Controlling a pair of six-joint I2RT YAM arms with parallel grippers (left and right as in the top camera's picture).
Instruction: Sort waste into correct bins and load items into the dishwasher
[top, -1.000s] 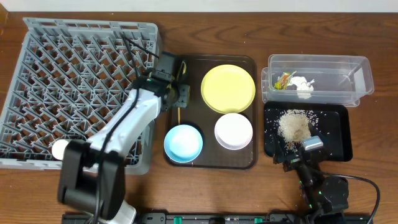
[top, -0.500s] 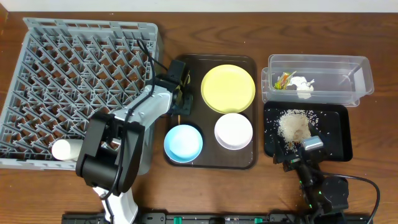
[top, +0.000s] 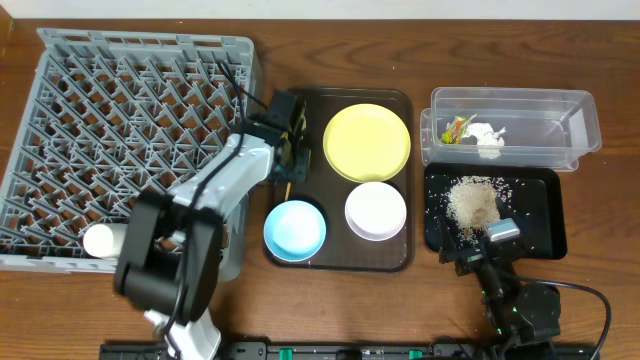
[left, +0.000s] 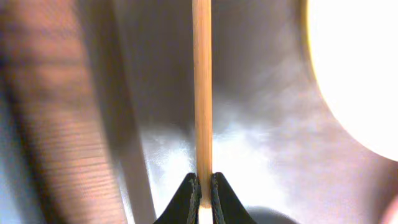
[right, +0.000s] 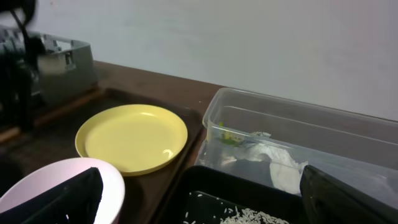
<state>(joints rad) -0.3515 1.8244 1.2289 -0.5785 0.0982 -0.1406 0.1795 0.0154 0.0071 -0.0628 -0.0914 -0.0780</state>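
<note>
Left wrist view: the left gripper (left: 201, 186) is clamped narrowly around one wooden chopstick (left: 201, 87).

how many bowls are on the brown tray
2. The light-blue bowl sits at the brown tray's near-left corner; the white bowl is to its right, on the near side of the yellow plate. Nothing seems to hide another.

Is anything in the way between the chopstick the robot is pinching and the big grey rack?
Nothing loose. The left gripper pinches the chopstick right beside the grey rack. Only the brown tray's raised rim and the rack's own side wall lie between, so it probably has to lift over them.
</note>
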